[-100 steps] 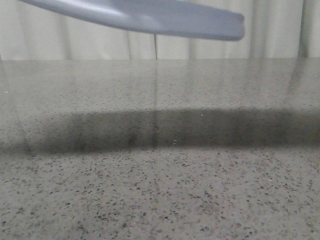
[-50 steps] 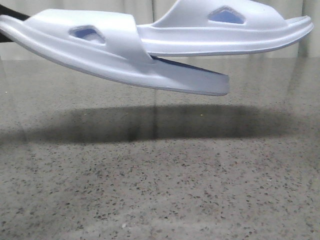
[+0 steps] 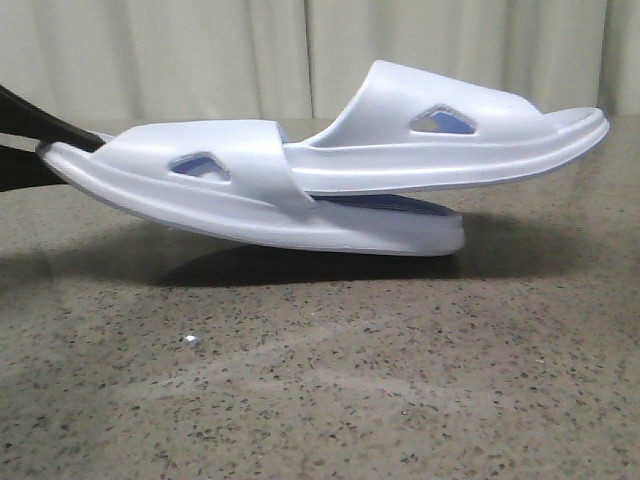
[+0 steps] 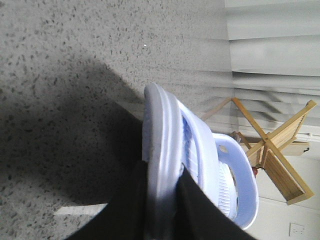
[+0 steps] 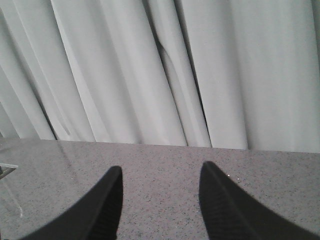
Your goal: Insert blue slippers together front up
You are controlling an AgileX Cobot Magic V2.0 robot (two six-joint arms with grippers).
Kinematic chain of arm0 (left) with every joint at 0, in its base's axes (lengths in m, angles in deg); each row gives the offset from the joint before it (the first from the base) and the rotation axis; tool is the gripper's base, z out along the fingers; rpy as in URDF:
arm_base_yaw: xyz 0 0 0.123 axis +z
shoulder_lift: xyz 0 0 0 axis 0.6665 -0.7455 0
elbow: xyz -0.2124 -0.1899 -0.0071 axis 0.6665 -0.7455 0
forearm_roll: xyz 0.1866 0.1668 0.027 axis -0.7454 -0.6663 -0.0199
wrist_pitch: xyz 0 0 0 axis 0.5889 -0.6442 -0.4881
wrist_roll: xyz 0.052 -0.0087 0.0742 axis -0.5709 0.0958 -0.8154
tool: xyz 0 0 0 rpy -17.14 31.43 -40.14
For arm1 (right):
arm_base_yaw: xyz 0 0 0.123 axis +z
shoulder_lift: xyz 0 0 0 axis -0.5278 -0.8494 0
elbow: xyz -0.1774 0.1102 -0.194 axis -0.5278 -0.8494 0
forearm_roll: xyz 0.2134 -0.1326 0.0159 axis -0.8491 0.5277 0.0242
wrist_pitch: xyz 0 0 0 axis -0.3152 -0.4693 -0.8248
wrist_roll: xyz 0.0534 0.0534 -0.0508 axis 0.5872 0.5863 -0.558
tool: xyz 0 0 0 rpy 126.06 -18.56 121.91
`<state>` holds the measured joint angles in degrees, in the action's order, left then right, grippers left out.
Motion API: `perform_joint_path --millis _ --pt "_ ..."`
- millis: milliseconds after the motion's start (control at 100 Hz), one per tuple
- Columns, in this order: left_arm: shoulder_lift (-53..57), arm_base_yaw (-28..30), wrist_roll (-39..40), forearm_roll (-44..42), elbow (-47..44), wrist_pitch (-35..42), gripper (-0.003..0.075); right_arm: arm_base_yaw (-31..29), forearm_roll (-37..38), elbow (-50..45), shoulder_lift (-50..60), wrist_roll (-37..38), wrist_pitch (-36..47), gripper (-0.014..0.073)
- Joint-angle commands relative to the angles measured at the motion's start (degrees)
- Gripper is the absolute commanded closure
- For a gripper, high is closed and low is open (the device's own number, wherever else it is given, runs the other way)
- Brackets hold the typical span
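left gripper (image 4: pixel 162 185): jaws clamped on the toe rim of one of the blue slippers (image 3: pixel 320 180) | slippers: nested, one through the other's strap, just above the bench (image 3: pixel 320 380) | right gripper (image 5: pixel 160 200): jaws apart, holding nothing, away from slippers

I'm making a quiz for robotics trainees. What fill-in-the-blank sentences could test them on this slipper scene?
1. The left hand is shut on the toe edge of one of the blue slippers, while the right hand holds ____.
2. The two slippers are ____ together, one pushed under the other's strap.
3. The right hand's fingers stand ____.
4. Behind the stone table hangs a pale ____.

Missing words: nothing; nested; apart; curtain
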<state>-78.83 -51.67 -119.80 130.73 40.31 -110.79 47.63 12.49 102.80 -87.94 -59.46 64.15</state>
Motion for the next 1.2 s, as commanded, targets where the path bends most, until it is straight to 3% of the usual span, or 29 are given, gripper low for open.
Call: perform_joint_path --millis 0,280,920,1190 --pt "0.86 -0.44 -1.37 5.14 2.06 -3.26 0.0704 0.07 0.0 1.63 0.46 -0.87 2.56 0.0293" --pt "0.86 -0.44 -1.47 5.14 2.06 -3.12 0.0691 0.07 0.0 1.63 0.46 -0.87 2.56 0.0294" --pt "0.86 -0.44 -1.08 5.14 2.06 -3.62 0.0361 0.07 0.0 1.63 0.46 -0.87 2.47 0.0294" --pt "0.86 -0.44 -4.54 5.14 2.06 -0.42 0.0332 0.07 0.0 1.63 0.46 -0.87 2.47 0.0294"
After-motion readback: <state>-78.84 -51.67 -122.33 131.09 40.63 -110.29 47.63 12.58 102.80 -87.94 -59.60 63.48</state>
